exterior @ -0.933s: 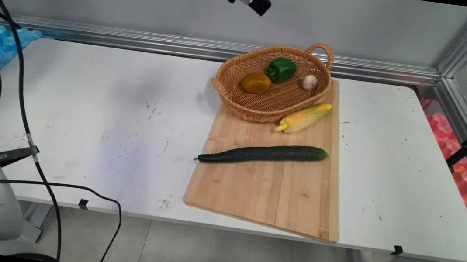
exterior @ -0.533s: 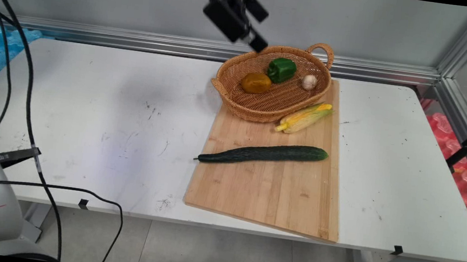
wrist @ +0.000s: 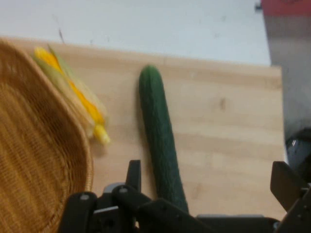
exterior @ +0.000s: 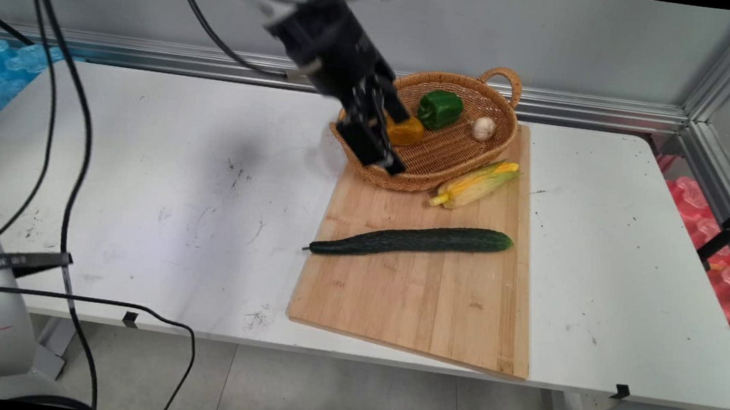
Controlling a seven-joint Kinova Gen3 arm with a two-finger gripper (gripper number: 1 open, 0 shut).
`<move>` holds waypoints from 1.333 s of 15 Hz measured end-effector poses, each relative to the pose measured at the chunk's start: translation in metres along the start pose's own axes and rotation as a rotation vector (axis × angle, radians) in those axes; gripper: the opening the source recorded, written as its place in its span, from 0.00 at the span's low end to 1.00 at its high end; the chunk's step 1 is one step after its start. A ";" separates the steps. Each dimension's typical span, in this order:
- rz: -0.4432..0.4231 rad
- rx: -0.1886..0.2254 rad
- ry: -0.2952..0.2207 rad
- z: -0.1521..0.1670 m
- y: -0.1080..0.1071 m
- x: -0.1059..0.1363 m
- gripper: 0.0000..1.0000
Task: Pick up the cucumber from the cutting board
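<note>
I see the gripper hanging in the air in front of the near left rim of the wicker basket, its fingers pointing down and to the right. In the hand view the two fingers stand wide apart with nothing between them. I see no contact with the basket or anything in it.

In the hand view the cucumber runs up the picture between the two fingers, lying flat on the cutting board. The corn cob lies just beside the basket's wall, and I cannot tell whether it touches it.

From the main view, the cucumber lies across the board's middle, its thin tip at the board's left edge or just over it. The corn cob lies between the cucumber and the basket, near the board's right edge. The basket sits on the far end of the cutting board and holds a green pepper, an orange-yellow vegetable partly hidden by the gripper, and a garlic bulb.

The near half of the board lies bare. The table is open to the left of the board, with a narrower strip open to its right. Black cables hang over the table's left side.
</note>
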 end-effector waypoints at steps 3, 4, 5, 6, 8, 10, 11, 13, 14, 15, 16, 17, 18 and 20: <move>-0.003 0.011 -0.064 0.033 0.003 -0.004 1.00; -0.006 0.015 -0.087 0.046 0.003 -0.006 1.00; -0.009 0.019 -0.106 0.057 0.004 -0.008 1.00; -0.013 0.023 -0.123 0.067 0.004 -0.009 1.00; -0.024 0.029 -0.159 0.091 0.004 -0.012 1.00; -0.032 0.031 -0.188 0.111 0.004 -0.015 1.00; -0.037 0.033 -0.202 0.122 0.004 -0.017 1.00; -0.044 0.035 -0.227 0.140 0.003 -0.020 1.00; -0.047 0.036 -0.236 0.147 0.003 -0.021 1.00; -0.049 0.037 -0.241 0.152 0.002 -0.022 1.00; -0.051 0.038 -0.248 0.159 0.002 -0.023 1.00; -0.054 0.039 -0.256 0.166 0.001 -0.024 1.00; -0.056 0.041 -0.263 0.172 0.001 -0.024 1.00; -0.060 0.042 -0.270 0.180 0.001 -0.025 1.00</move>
